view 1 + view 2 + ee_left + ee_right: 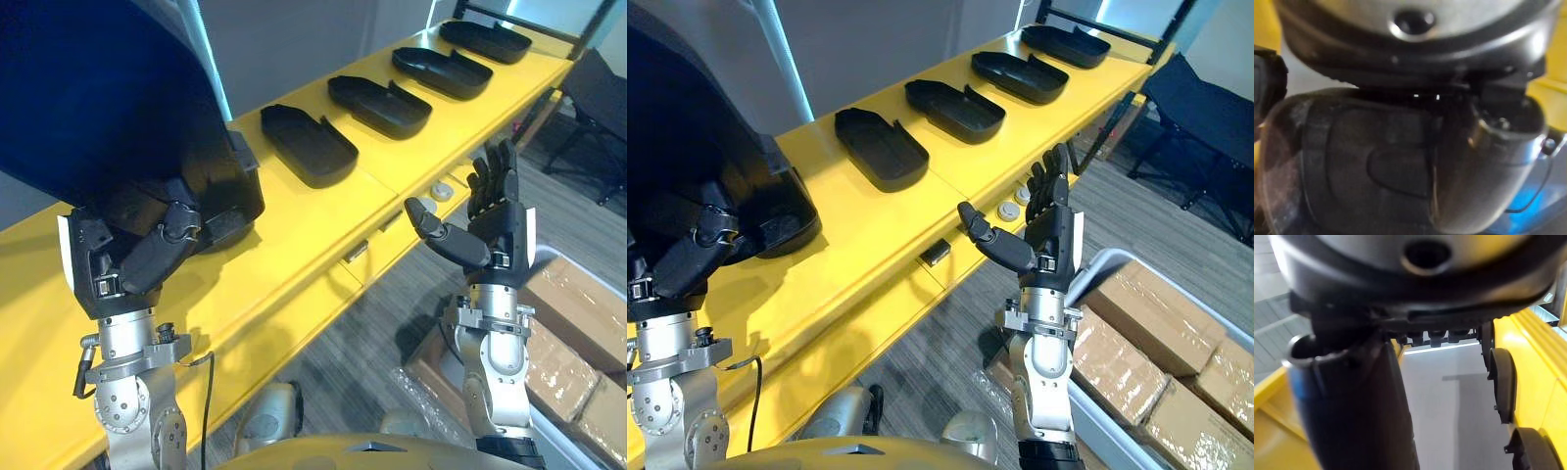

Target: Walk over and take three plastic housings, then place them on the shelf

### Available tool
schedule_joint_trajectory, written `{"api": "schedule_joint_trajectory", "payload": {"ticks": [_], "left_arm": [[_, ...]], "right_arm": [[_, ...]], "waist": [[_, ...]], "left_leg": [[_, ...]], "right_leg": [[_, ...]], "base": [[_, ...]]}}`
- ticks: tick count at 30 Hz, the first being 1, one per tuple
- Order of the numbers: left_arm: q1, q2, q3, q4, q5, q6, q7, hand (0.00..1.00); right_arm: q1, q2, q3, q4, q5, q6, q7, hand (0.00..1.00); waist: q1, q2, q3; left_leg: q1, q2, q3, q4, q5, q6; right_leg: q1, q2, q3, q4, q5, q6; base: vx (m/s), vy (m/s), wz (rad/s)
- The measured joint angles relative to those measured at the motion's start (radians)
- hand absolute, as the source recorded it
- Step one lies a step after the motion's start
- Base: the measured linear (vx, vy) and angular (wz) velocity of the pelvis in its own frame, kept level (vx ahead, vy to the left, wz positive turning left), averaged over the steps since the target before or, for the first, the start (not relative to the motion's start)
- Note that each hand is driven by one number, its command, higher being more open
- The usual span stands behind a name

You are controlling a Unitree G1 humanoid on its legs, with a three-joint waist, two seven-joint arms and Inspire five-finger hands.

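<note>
One housing (98, 108), long axis tilted upward, sits clasped in the left hand (147, 257).

Yellow shelf (872, 235): 4 black housings (880, 149) in 1 row.
All lie hollow side up, spaced apart, from mid-shelf to the far end.

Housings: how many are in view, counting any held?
5. Four lie in a row on the yellow surface: nearest, second, third, farthest. The fifth housing is held in the left robot hand; it could hide others.
</note>
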Motion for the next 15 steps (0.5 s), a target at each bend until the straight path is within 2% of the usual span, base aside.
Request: {"api": "schedule_joint_trajectory", "payload": {"ticks": [1,3,6,8,9,10,11,12,15], "left_arm": [[-0.008,0.011,0.004,0.0,-0.001,0.0,0.0,0.0],[-0.038,0.014,0.019,0.0,-0.009,-0.005,0.011,0.0],[-0.081,0.018,0.028,0.001,-0.009,-0.009,0.029,0.0],[-0.105,0.024,0.022,0.001,-0.011,-0.009,0.03,0.0],[-0.105,0.032,0.014,0.001,-0.013,-0.009,0.03,0.0],[-0.103,0.036,0.007,0.002,-0.012,-0.01,0.026,0.0],[-0.1,0.033,0.005,0.002,-0.012,-0.01,0.025,0.0],[-0.086,0.019,0.005,0.001,-0.012,-0.01,0.021,0.0],[-0.066,-0.002,0.015,0.001,-0.032,-0.01,0.005,0.0]], "right_arm": [[-0.006,-0.001,-0.001,0.0,-0.015,-0.006,0.001,1.0],[-0.059,-0.007,-0.003,0.0,-0.033,-0.015,0.02,1.0],[-0.101,-0.022,-0.019,-0.01,-0.031,-0.031,0.051,1.0],[-0.101,-0.054,-0.034,-0.045,-0.028,-0.031,0.076,1.0],[-0.098,-0.055,-0.042,-0.063,-0.023,-0.031,0.086,1.0],[-0.096,-0.059,-0.046,-0.084,-0.005,-0.031,0.098,1.0],[-0.097,-0.065,-0.049,-0.091,0.007,-0.031,0.109,1.0],[-0.102,-0.092,-0.051,-0.093,0.022,-0.031,0.131,1.0],[-0.121,-0.151,-0.062,-0.094,0.049,-0.022,0.174,1.0]], "waist": [[0.0,-0.001,0.0],[0.001,0.003,-0.002],[0.001,0.0,-0.007],[0.0,-0.008,-0.012],[-0.002,-0.02,-0.019],[0.0,-0.034,-0.033],[0.004,-0.033,-0.04],[0.006,-0.007,-0.051],[0.009,0.016,-0.062]], "left_leg": [[0.014,-0.001,-0.007,-0.008,0.0,0.004],[0.061,0.012,-0.023,-0.041,0.002,0.007],[0.071,0.014,-0.042,-0.057,-0.001,0.001],[0.077,-0.001,-0.071,-0.059,-0.013,-0.019],[0.076,-0.015,-0.088,-0.058,-0.019,-0.029],[0.063,-0.028,-0.106,-0.05,-0.037,-0.051],[0.057,-0.024,-0.111,-0.043,-0.053,-0.065],[0.041,0.009,-0.115,-0.029,-0.066,-0.077],[0.039,0.073,-0.099,-0.029,-0.062,-0.097]], "right_leg": [[-0.008,0.001,-0.001,0.018,-0.036,0.006],[-0.01,0.068,-0.007,-0.089,-0.126,0.03],[-0.014,0.124,0.012,-0.286,-0.13,0.038],[-0.005,0.142,0.052,-0.417,-0.081,0.069],[0.005,0.137,0.058,-0.444,-0.022,0.068],[0.034,0.129,0.043,-0.479,-0.011,0.088],[0.051,0.13,0.035,-0.512,-0.021,0.105],[0.076,0.157,-0.007,-0.557,-0.005,0.097],[0.109,0.205,-0.045,-0.597,0.01,0.074]], "base": [[0.36,0.078,0.35],[0.25,0.041,0.23],[0.13,-0.026,0.26],[0.1,-0.105,0.48],[0.11,-0.247,0.65],[0.09,-0.236,0.52],[0.1,-0.271,0.52],[0.06,-0.144,0.35],[0.05,-0.173,0.29]]}}
